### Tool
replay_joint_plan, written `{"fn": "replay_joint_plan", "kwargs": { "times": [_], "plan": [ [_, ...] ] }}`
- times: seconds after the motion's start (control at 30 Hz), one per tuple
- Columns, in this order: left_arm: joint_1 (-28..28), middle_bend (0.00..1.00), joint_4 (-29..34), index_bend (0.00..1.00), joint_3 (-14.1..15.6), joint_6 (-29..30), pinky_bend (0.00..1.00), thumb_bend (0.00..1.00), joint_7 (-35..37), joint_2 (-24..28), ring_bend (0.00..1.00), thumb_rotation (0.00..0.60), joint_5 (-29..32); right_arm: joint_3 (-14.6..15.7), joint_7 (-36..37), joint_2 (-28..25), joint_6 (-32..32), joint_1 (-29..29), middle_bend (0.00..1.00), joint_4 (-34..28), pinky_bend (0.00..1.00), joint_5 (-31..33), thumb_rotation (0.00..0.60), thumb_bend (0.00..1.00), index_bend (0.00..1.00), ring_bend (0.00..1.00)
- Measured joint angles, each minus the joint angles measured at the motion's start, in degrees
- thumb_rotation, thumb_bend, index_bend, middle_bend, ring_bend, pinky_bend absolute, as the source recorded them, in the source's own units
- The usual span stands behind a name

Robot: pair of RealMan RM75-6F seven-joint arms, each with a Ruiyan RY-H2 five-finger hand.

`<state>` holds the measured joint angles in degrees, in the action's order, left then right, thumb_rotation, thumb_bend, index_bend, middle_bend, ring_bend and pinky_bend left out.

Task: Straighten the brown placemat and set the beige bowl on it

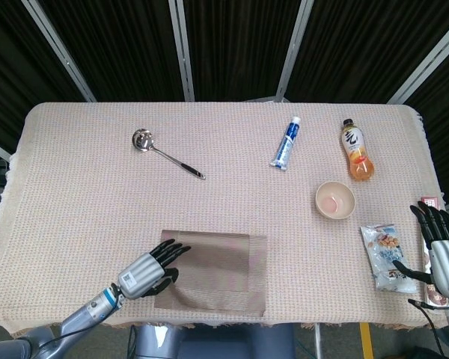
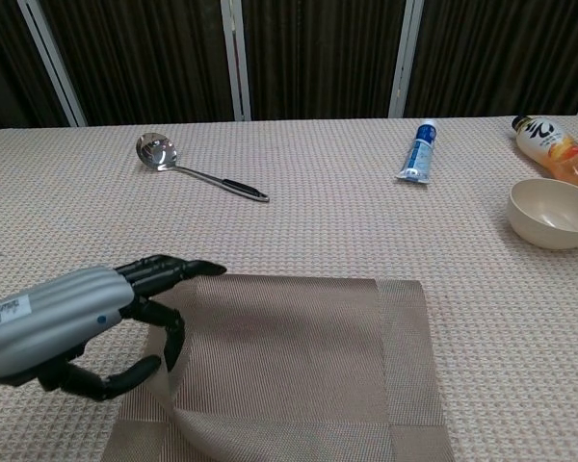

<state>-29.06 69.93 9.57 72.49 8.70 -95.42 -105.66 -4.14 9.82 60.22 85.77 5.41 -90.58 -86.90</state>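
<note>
The surface (image 1: pixel 75 194) wears a pale woven cloth, with dark curtains behind. The left robot hand (image 2: pixel 87 322) pinches the brown placemat's (image 2: pixel 299 356) lifted edge (near side). The beige bowl (image 1: pixel 335 200) sits well apart. The right robot hand (image 1: pixel 440 243) spreads empty.

The brown placemat (image 2: pixel 299 356) looks like finely woven, ribbed material with a matt surface, and the tablecloth (image 2: pixel 67 221) under it is a coarse beige cloth with a waffle texture. The left hand (image 2: pixel 96 322) has a ribbed silver-grey shell with a slight shine and black, smooth plastic-looking fingers (image 2: pixel 173 272). The beige bowl (image 2: pixel 553 214) is smooth and nearly matt, the ladle (image 2: pixel 188 164) is polished shiny metal with a dark handle, and the bottle (image 1: pixel 357 151), tube (image 1: pixel 286 142) and snack packet (image 1: pixel 388 256) look like glossy plastic.
</note>
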Motion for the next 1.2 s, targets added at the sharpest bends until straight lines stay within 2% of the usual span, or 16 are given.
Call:
{"fn": "replay_joint_plan", "kwargs": {
  "times": [0.1,0.2,0.43,0.6,0.73,0.83,0.97,1.17,1.2],
  "plan": [
    [-1.05,0.00,2.22,0.73,-2.97,-1.24,0.00,0.51,1.42,0.33,0.00,0.600,2.99,-0.01,-0.11,0.02,-0.01,0.01,0.00,-0.07,0.00,-0.06,0.600,0.00,0.00,0.00],
    [-2.84,0.00,4.59,0.74,-7.17,-4.12,0.00,0.51,2.27,0.79,0.00,0.600,7.32,-0.07,-0.28,0.03,-0.01,0.02,0.00,-0.15,0.00,0.00,0.600,0.00,0.00,0.00],
    [-8.83,0.00,8.15,0.74,-19.20,-14.47,0.00,0.51,1.90,1.57,0.00,0.600,21.79,-0.22,-0.96,-0.13,0.22,-0.05,0.00,-0.45,0.00,0.02,0.600,0.00,0.00,0.00],
    [-12.66,0.00,6.75,0.74,-26.04,-20.80,0.00,0.51,0.98,1.02,0.00,0.600,32.77,-0.30,-1.56,-0.35,0.58,-0.17,0.00,-0.92,0.00,-0.14,0.600,0.00,0.00,0.00],
    [-15.74,0.00,1.98,0.74,-30.90,-25.14,0.00,0.51,0.26,-0.19,0.00,0.600,41.39,-0.47,-1.89,-0.50,0.66,-0.28,0.00,-1.11,0.00,0.26,0.600,0.00,0.00,0.00],
    [-17.30,0.00,-2.68,0.74,-32.92,-27.15,0.00,0.51,-0.26,-1.17,0.00,0.600,45.43,-0.57,-2.13,-0.50,0.36,-0.25,0.00,-1.13,0.00,0.68,0.600,0.00,0.00,0.00],
    [-18.10,0.00,-8.55,0.74,-33.77,-28.12,0.00,0.51,-0.96,-2.28,0.00,0.600,48.24,-0.57,-2.49,-0.30,-0.40,-0.06,0.00,-0.97,0.00,1.09,0.600,0.00,0.00,0.00],
    [-16.38,0.00,-12.53,0.73,-31.78,-25.82,0.00,0.50,-0.82,-2.17,0.00,0.600,46.48,-0.49,-2.83,0.02,-1.04,0.15,0.00,-0.75,0.00,1.28,0.600,0.00,0.00,0.00],
    [-15.97,0.00,-12.82,0.66,-31.21,-25.39,0.00,0.47,-0.78,-1.99,0.00,0.600,45.85,-0.49,-2.85,0.02,-1.05,0.15,0.00,-0.75,0.00,1.27,0.600,0.00,0.00,0.00]
  ]
}}
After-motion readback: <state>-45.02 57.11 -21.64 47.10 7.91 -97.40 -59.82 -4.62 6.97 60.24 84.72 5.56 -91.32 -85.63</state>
